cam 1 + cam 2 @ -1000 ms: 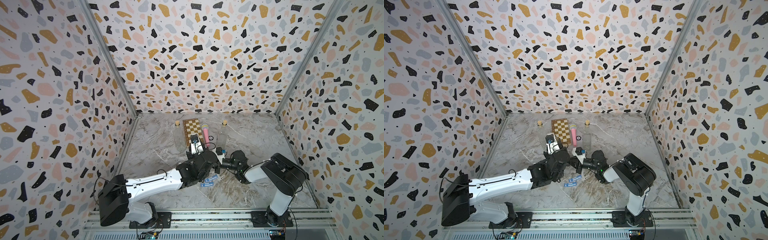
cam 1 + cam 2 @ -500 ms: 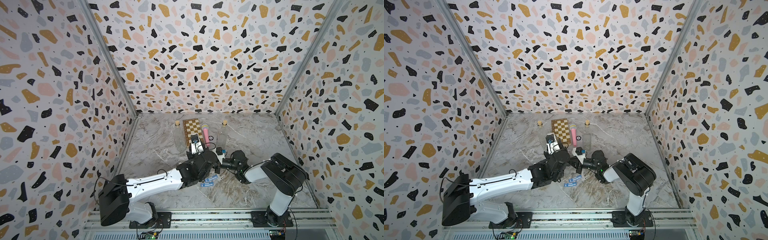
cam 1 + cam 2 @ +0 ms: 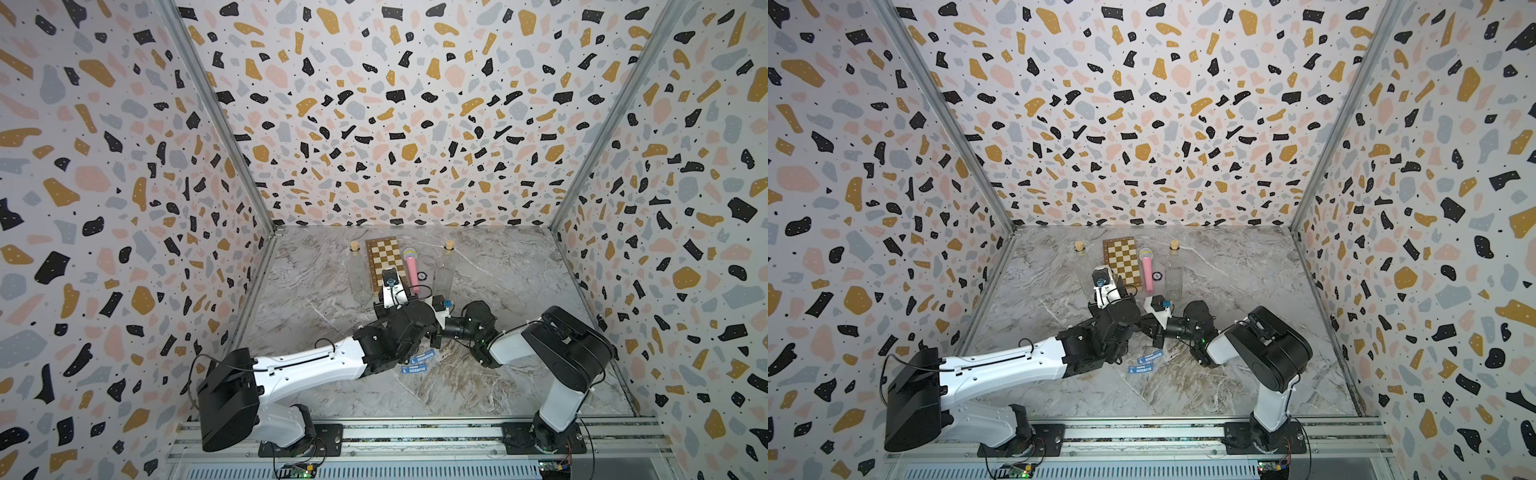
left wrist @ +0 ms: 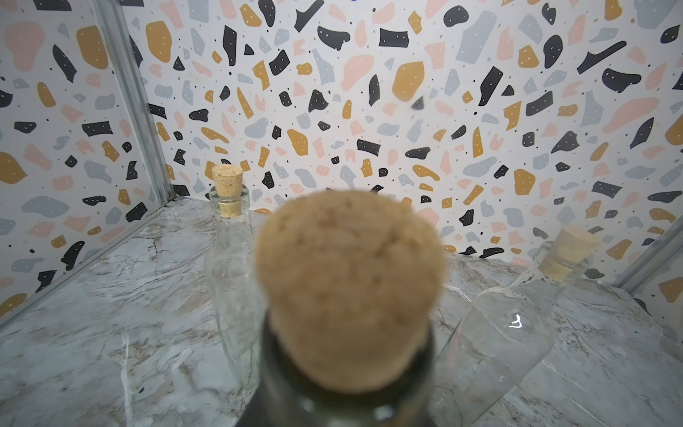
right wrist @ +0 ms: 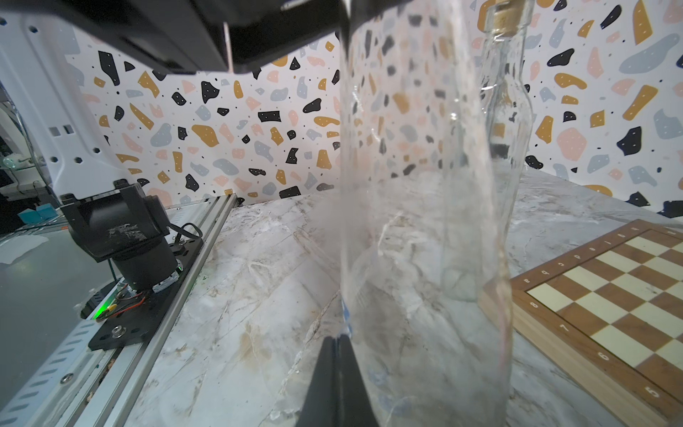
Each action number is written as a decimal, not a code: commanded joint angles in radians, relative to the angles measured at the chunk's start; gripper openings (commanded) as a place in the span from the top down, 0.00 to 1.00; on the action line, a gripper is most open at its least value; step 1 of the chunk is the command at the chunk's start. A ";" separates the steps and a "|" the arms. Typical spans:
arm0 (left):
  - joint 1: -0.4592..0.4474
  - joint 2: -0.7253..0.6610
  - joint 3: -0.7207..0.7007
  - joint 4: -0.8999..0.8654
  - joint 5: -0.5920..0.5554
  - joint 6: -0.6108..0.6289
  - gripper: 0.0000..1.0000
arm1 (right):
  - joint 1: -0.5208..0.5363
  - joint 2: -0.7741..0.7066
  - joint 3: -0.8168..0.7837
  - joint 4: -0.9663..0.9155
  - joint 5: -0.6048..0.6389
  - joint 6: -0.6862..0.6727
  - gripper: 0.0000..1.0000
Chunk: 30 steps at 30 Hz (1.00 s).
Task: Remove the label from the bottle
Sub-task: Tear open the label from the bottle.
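A clear glass bottle with a cork hangs upright in my left gripper, which is closed around its neck from the side. In the left wrist view the blurred cork fills the middle and the fingers are hidden. My right gripper reaches in from the right, low against the bottle's side. Its jaws are pressed together on the edge of a thin blue and white label on the glass. In both top views the two wrists meet mid-table and hide the bottle.
Two loose blue labels lie on the marble table in front of the grippers. Behind stand two corked clear bottles, a chessboard and a pink microphone. Patterned walls close in three sides.
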 commanded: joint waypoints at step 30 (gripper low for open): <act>-0.004 -0.057 -0.002 0.014 -0.007 0.006 1.00 | -0.022 -0.071 0.042 -0.258 -0.275 -0.226 1.00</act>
